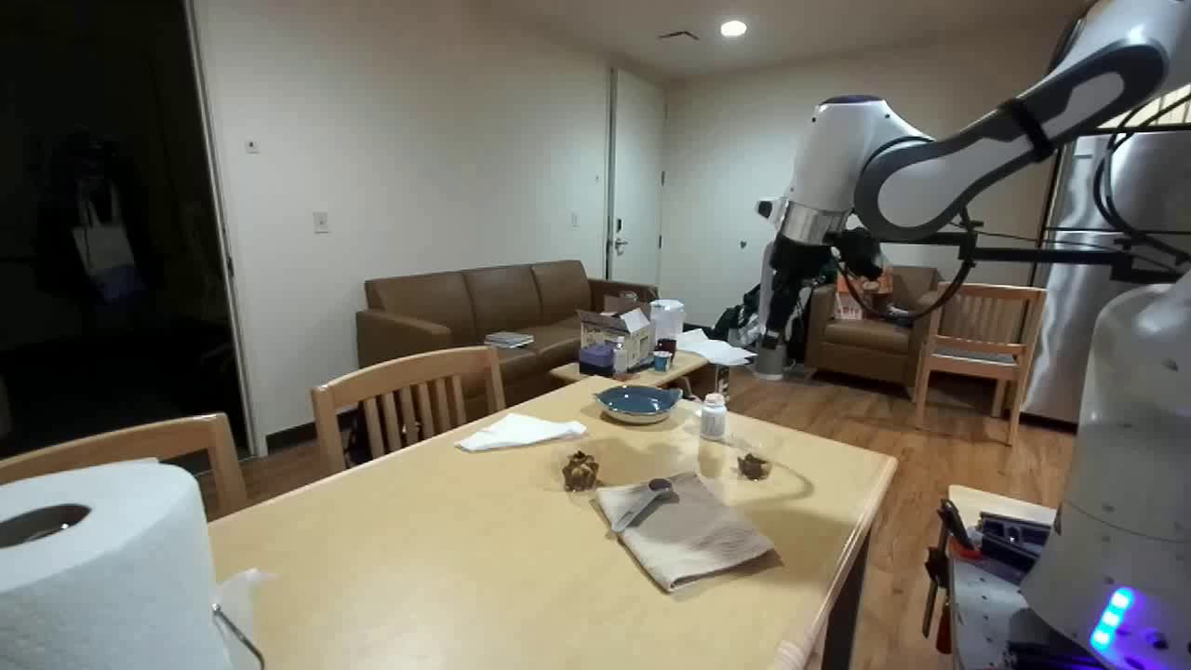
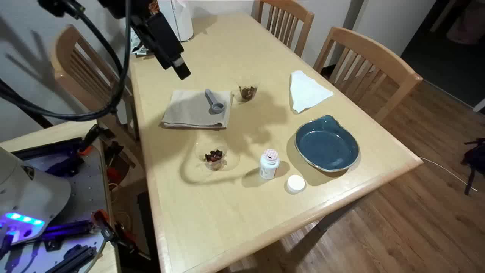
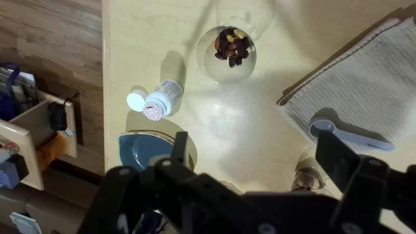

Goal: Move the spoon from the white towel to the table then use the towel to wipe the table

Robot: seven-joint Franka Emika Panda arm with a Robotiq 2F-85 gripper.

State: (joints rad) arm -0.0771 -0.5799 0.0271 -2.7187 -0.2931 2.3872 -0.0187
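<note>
1 slender grey spoon (image 3: 354, 137) lies on 1 greyish-white cloth towel (image 3: 367, 84), long axis aimed bowl-first toward 1 white plastic bottle (image 3: 167, 96); 2 clear cups (image 3: 224, 73) nearby. The black claw (image 3: 253, 144) gapes wide, empty.

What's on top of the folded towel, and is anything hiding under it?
A grey spoon lies on the towel. The towel covers part of the table, so I can't see whether anything is under it.

Above the spoon (image 3: 357, 139): open air is leaving room.
Beside the towel (image 2: 185, 110): a clear cup (image 2: 248, 92) is standing, narrowing the spoon's side.
One end of the table (image 2: 227, 212): a second cup (image 2: 215, 155), bottle (image 2: 269, 168), cap (image 2: 295, 184) and blue dish (image 2: 326, 151) are obstructing low passage.
Toward the paper roll (image 1: 102, 577): the table is stretching free.
</note>
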